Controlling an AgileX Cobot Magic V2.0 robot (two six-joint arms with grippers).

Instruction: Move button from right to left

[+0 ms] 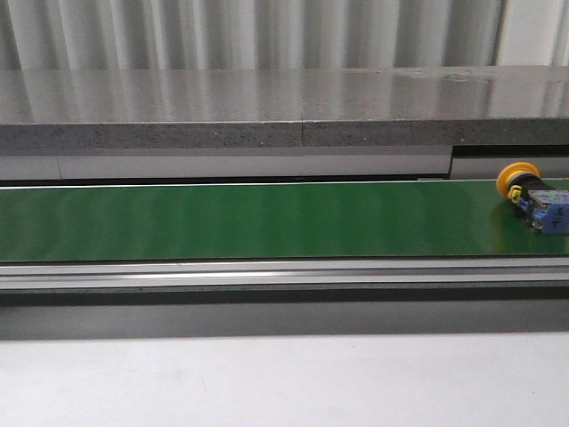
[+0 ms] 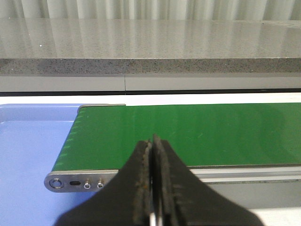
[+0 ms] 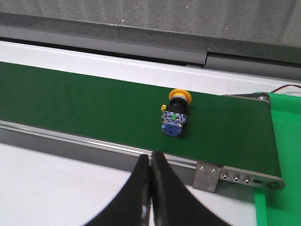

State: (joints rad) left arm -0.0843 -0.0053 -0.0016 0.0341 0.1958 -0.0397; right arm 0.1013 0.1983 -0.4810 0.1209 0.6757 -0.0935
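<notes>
The button (image 1: 533, 195) lies on its side at the far right of the green conveyor belt (image 1: 249, 221), yellow cap toward the back, blue contact body toward the front. It also shows in the right wrist view (image 3: 175, 115), well beyond my right gripper (image 3: 150, 155), which is shut and empty over the white table, short of the belt's near rail. My left gripper (image 2: 153, 140) is shut and empty, its tips over the near edge of the belt's left end (image 2: 94, 141). Neither gripper shows in the front view.
A blue tray (image 2: 28, 150) lies past the belt's left end. A green tray (image 3: 284, 141) lies past the belt's right end. A grey stone ledge (image 1: 267, 111) runs behind the belt. A metal rail (image 1: 267, 274) runs along the belt's front.
</notes>
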